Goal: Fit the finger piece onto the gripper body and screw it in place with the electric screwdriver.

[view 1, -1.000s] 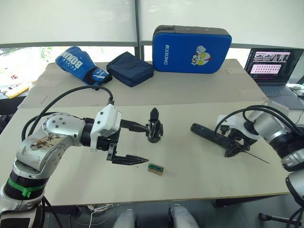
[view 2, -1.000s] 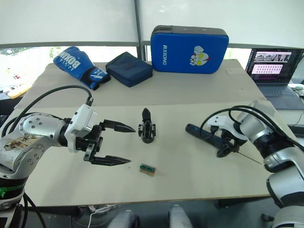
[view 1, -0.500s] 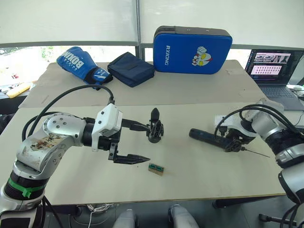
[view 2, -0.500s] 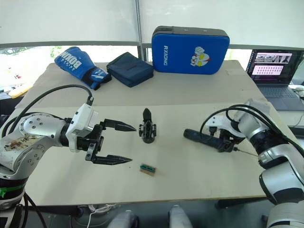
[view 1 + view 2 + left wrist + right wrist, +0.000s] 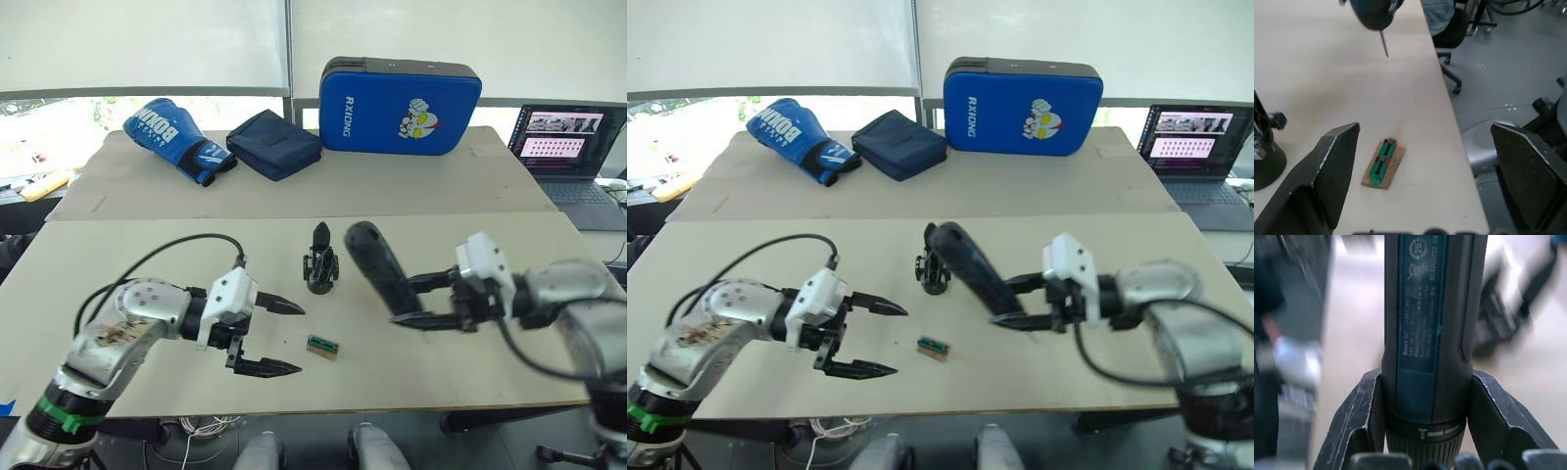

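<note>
Black electric screwdriver (image 5: 377, 270) clamped in right hand (image 5: 419, 301)

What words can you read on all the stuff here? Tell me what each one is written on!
"RXIONG" on the blue pad, beside a cartoon figure.
"BOXING" on the blue boxing glove; smaller lettering there is too small to read.
"Bosch" on the label of the electric screwdriver, held in the right tool; the fine print under it is too blurred, and the number along the edge is only partly legible.
The laptop screen shows text too small to read.
</note>
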